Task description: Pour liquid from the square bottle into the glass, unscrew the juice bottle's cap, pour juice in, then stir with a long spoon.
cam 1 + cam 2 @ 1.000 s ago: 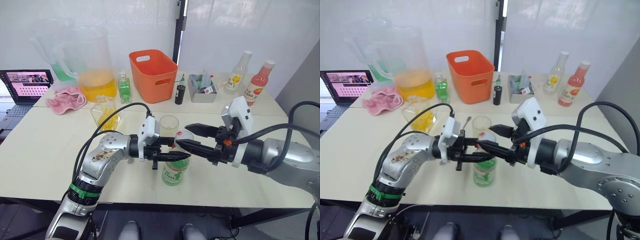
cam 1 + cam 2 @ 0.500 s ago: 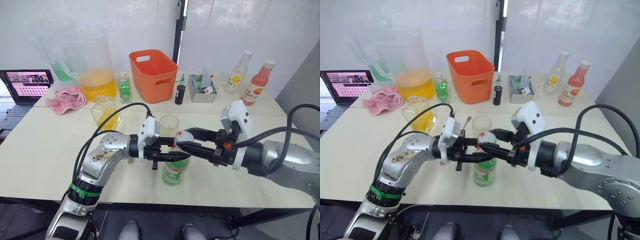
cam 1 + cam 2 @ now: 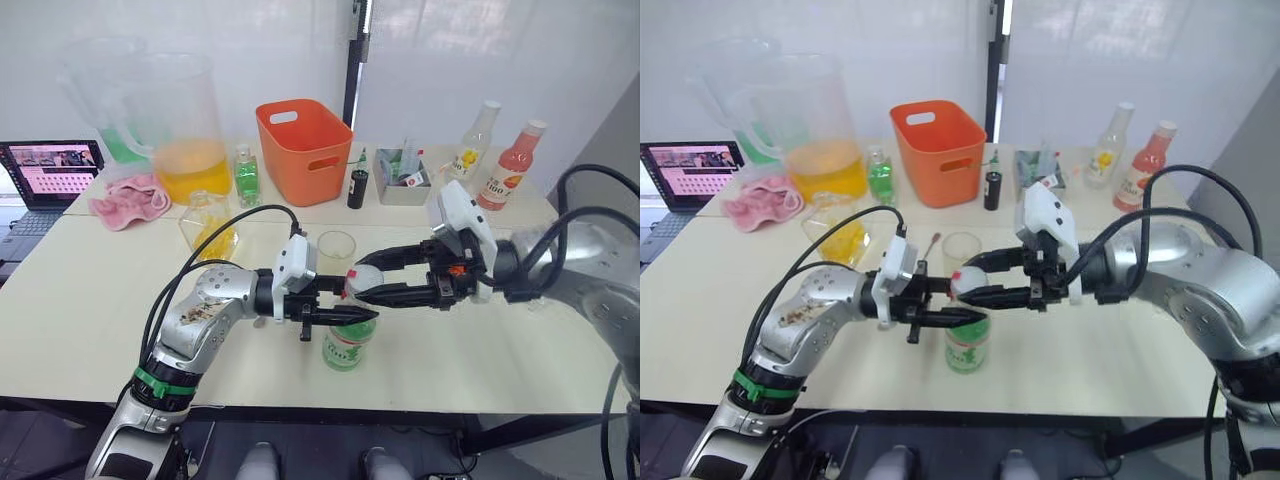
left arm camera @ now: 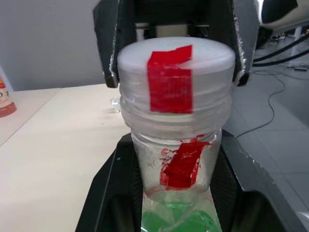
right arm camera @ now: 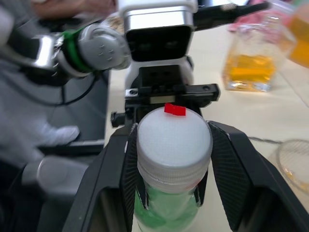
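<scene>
The juice bottle [image 3: 347,342] with its green-and-white label stands upright near the table's front edge. My left gripper [image 3: 338,312] is shut on its neck, just under the white cap [image 3: 364,282]. From the right, my right gripper [image 3: 366,284] reaches in level and is shut on the cap, one finger [image 5: 226,169] on each side; red tape marks the cap [image 4: 170,72] and the neck. Just behind the bottle stands the glass [image 3: 337,250]. The square bottle [image 3: 210,226], yellow liquid inside, sits further left. A thin silver long spoon [image 3: 931,245] lies beside the glass.
Along the back stand a big pitcher [image 3: 186,130] with orange liquid, a small green bottle [image 3: 247,177], an orange basket [image 3: 305,150], a dark little bottle [image 3: 357,188], a grey box [image 3: 405,182], a yellow-label bottle [image 3: 474,132] and a pink bottle [image 3: 512,165]. A pink cloth [image 3: 130,198] and a laptop [image 3: 50,170] lie far left.
My right gripper was open beside the bottle's top, then closed in on the cap; its wrist has turned. The left gripper kept its hold.
</scene>
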Robot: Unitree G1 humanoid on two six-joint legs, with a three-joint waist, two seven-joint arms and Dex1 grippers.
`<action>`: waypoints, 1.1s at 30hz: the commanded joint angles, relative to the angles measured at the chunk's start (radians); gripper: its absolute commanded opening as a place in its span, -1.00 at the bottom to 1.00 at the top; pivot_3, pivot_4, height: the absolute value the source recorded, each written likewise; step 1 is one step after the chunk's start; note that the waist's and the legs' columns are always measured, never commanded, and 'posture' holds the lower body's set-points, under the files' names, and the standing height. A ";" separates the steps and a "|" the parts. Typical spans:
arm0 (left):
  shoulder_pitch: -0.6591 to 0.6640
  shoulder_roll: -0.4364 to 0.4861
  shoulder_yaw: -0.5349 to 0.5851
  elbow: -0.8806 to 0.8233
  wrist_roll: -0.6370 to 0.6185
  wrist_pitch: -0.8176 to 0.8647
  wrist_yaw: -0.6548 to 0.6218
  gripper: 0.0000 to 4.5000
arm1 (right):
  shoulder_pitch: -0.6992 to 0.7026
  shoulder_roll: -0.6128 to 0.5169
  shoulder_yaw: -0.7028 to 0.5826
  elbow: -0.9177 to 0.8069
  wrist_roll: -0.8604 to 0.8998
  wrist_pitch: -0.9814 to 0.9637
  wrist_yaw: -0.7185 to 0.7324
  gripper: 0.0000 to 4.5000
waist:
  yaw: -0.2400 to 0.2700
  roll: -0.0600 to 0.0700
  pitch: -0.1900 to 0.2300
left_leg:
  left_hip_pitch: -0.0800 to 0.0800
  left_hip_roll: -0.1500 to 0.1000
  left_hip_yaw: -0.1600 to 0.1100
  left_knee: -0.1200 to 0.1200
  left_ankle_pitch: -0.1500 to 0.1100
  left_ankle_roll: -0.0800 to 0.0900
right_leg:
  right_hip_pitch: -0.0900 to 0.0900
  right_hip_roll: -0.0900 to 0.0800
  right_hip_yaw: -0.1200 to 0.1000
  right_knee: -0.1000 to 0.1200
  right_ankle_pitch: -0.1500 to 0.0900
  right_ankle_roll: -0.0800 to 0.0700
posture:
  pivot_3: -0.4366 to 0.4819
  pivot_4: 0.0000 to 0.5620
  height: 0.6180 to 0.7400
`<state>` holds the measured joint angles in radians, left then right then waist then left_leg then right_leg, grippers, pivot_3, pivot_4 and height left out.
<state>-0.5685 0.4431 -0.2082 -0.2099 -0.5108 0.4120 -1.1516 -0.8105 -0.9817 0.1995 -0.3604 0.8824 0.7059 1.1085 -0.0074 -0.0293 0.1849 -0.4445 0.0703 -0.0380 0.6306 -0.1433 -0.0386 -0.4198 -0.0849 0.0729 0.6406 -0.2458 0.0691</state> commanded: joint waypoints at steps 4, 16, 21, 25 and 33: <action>0.026 0.014 0.021 -0.017 0.028 0.027 0.079 -0.41 | -0.147 0.111 0.134 0.256 -0.238 -0.252 0.446 -0.26 | -0.006 0.000 0.000 | 0.001 0.000 0.000 -0.001 0.000 0.000 | 0.000 0.000 0.000 0.001 0.000 0.001 | -0.05 -0.47 0.40; 0.041 0.020 0.027 -0.064 0.013 0.060 0.110 -0.41 | -0.268 0.166 0.155 0.381 -0.227 -0.330 0.506 -0.29 | -0.007 0.000 0.000 | 0.002 0.000 0.000 -0.001 0.000 0.000 | 0.000 0.000 0.000 0.002 0.002 0.003 | -0.05 -0.47 0.40; 0.040 0.016 0.023 -0.063 0.006 0.059 0.103 -0.41 | -0.293 0.128 0.059 0.343 -0.182 -0.231 0.500 -0.29 | -0.005 0.000 0.000 | 0.001 0.000 0.000 -0.001 0.000 0.000 | -0.001 0.000 0.000 0.002 0.003 0.005 | -0.05 -0.47 0.40; 0.037 0.014 0.017 -0.050 0.006 0.049 0.092 -0.41 | -0.275 0.078 -0.065 0.325 -0.133 -0.106 0.419 -0.29 | -0.005 0.000 0.000 | 0.000 0.000 0.000 -0.001 0.000 0.000 | -0.001 0.000 0.000 0.002 0.004 0.007 | -0.05 -0.47 0.40; 0.028 0.003 0.005 -0.015 0.010 0.020 0.071 -0.41 | -0.079 -0.005 -0.301 0.297 -0.177 0.056 0.104 -0.29 | -0.004 0.001 0.000 | 0.000 0.000 0.000 -0.001 0.000 0.000 | -0.001 0.000 0.000 0.001 0.001 0.002 | -0.05 -0.47 0.40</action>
<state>-0.5407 0.4423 -0.1900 -0.2418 -0.5286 0.4360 -1.0845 -0.9031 -0.9701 -0.0383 -0.0406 0.7188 0.7284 1.2945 -0.0116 -0.0284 0.1849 -0.4441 0.0702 -0.0374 0.6293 -0.1431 -0.0390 -0.4212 -0.0848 0.0733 0.6420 -0.2446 0.0710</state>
